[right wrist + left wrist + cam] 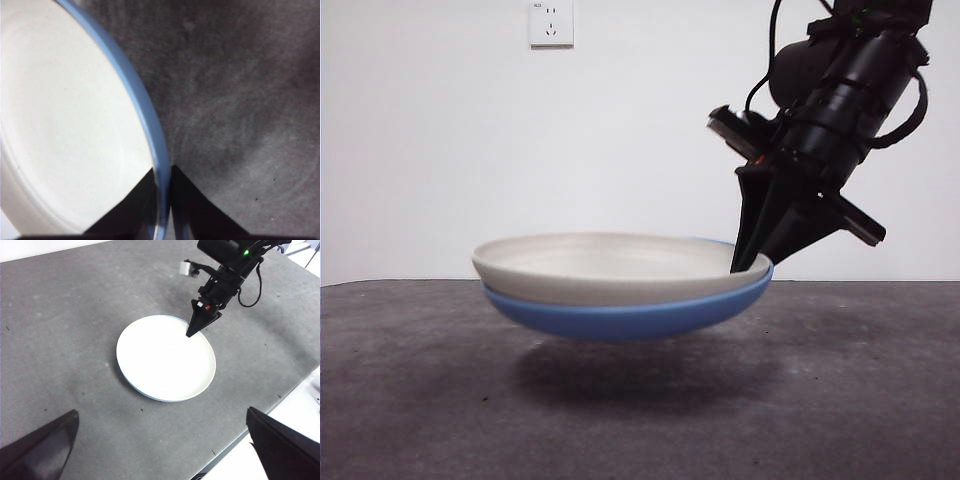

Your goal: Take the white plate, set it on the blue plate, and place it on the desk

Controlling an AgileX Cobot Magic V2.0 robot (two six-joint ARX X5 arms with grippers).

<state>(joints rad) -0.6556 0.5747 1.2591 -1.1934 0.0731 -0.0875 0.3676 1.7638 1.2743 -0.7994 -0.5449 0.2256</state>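
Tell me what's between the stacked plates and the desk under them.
Nothing: in the front view the blue plate, with the white plate nested in it, hangs clear of the desk, only a shadow beneath. The right gripper clamps their rims.

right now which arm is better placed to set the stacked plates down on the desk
Right. Its pincer is clamped on the rim of the blue plate with the white plate nested inside, held above the desk. The left pincer waits open, away.
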